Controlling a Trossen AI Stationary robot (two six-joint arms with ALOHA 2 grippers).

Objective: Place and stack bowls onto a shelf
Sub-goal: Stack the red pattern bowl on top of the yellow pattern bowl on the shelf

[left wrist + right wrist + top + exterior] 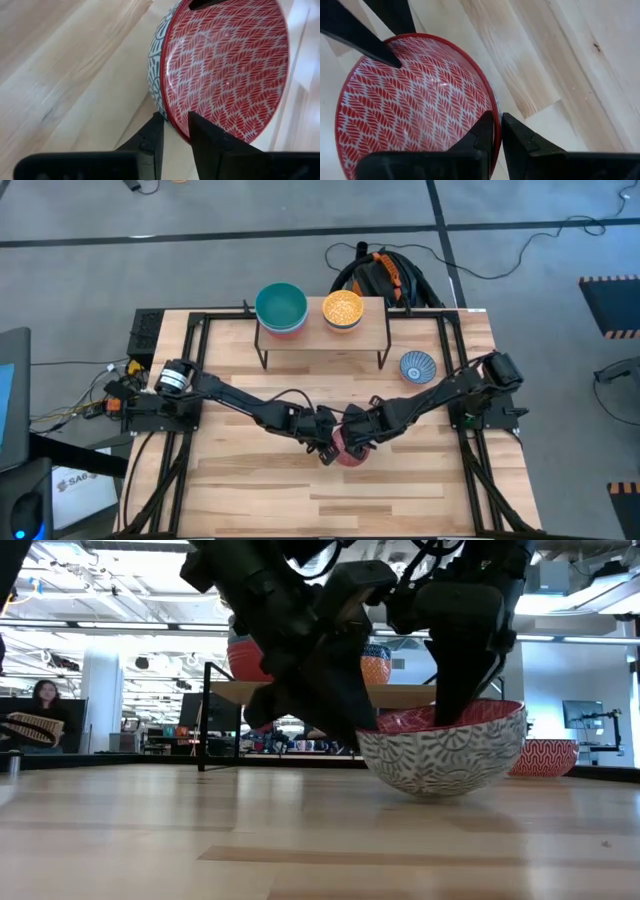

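Arms are reaching inward from both sides of the table [250,480] in the high view, meeting near its middle front, where the left tool [327,442] and right tool [352,438] are both closing on the patterned pink-red bowl [350,454]. On the shelf [320,332] at the table's back, a teal-green bowl [281,305] is sitting stacked on an orange-red one beside the patterned yellow bowl [342,308]; the patterned blue-and-white bowl [418,366] is resting on the table just right of the shelf.

Seen from the low view, the pink-red bowl [445,750] is tilting slightly on the table, mouth upward, with both arms coming down onto its rim.

From the left wrist, the left tool [175,132] is around the bowl's [225,60] rim, one finger outside, one inside.

From the right wrist, the right tool [496,132] is clamping the rim of the bowl [415,105], opposite the other tool's fingers [375,47].

No writing is fully readable.
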